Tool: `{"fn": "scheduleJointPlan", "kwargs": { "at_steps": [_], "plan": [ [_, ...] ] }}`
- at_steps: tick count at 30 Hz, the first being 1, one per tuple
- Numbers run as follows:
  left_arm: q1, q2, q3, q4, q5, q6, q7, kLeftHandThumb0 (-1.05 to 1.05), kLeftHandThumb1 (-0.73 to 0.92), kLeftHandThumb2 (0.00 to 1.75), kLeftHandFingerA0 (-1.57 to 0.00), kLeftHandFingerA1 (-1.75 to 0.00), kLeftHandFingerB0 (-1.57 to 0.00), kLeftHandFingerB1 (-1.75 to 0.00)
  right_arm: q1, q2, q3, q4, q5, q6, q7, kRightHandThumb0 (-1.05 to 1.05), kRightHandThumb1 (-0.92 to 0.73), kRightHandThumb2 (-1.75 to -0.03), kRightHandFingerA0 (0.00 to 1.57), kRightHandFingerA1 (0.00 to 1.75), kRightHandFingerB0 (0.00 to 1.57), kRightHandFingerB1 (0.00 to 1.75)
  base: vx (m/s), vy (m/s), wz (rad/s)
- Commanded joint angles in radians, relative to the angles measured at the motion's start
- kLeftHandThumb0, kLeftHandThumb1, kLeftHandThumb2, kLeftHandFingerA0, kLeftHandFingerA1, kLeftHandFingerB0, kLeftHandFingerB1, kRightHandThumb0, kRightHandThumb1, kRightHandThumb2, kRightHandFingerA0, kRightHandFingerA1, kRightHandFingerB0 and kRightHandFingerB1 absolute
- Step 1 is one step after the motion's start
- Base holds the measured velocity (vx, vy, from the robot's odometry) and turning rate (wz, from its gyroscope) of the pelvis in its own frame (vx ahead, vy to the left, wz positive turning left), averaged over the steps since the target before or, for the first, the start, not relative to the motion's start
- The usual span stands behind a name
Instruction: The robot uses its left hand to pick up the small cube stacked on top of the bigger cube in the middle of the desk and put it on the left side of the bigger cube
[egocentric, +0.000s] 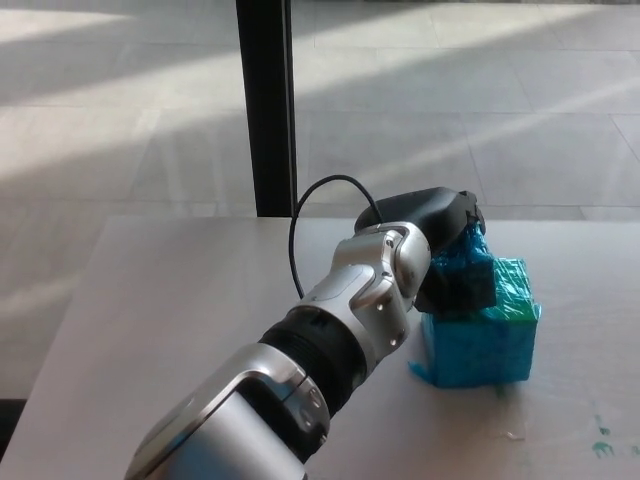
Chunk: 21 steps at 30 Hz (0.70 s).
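Head view: we note left hand (440, 240) reaching from picture left, wrapped over small cube (462, 268). Black fingers (455, 290) clamped on small cube, one part above, others down its near face. Small cube sits on top of bigger cube (482, 335), toward its left rear; lifted or resting, we cannot tell. Bigger cube stands on desk (170, 300). We judge placement spot lies left of bigger cube, beneath forearm. Right hand absent from view.
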Motion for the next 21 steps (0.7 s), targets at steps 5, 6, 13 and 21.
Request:
{"fn": "scheduleJointPlan", "kwargs": {
  "at_steps": [5, 6, 13, 21],
  "plan": [
    [0.011, -0.06, -0.005, 0.062, -0.015, 0.006, -0.019, -0.25, 0.76, 0.81, -0.59, -1.23, -0.62, -0.82, -0.017, -0.015, 0.006, 0.048, -0.007, -0.037, -0.021, -0.32, -0.72, -0.62, 0.62, 0.54, 0.52, 0.38, 0.0, 0.0, 0.0],
    [0.008, -0.056, 0.006, 0.057, -0.023, -0.001, -0.012, -0.24, 0.77, 0.79, -0.58, -1.06, -0.63, -0.75, -0.017, -0.016, 0.009, 0.048, -0.01, -0.038, -0.022, -0.32, -0.72, -0.61, 0.62, 0.54, 0.52, 0.38, 0.0, 0.0, 0.0],
    [-0.028, -0.011, 0.023, 0.031, -0.014, -0.067, 0.041, -0.22, 0.79, 0.77, -0.62, -1.38, -0.59, -0.77, 0.005, -0.018, 0.005, 0.026, 0.004, -0.038, -0.017, -0.33, -0.73, -0.62, 0.6, 0.52, 0.52, 0.38, 0.0, 0.0, 0.0],
    [-0.054, 0.058, 0.036, 0.009, -0.001, -0.148, 0.085, -0.25, 0.74, 0.82, -0.71, -1.03, -0.67, -0.69, 0.028, -0.015, -0.001, -0.007, 0.013, -0.009, -0.006, -0.33, -0.73, -0.61, 0.61, 0.52, 0.51, 0.38, 0.0, 0.0, 0.0]
  ]
}}
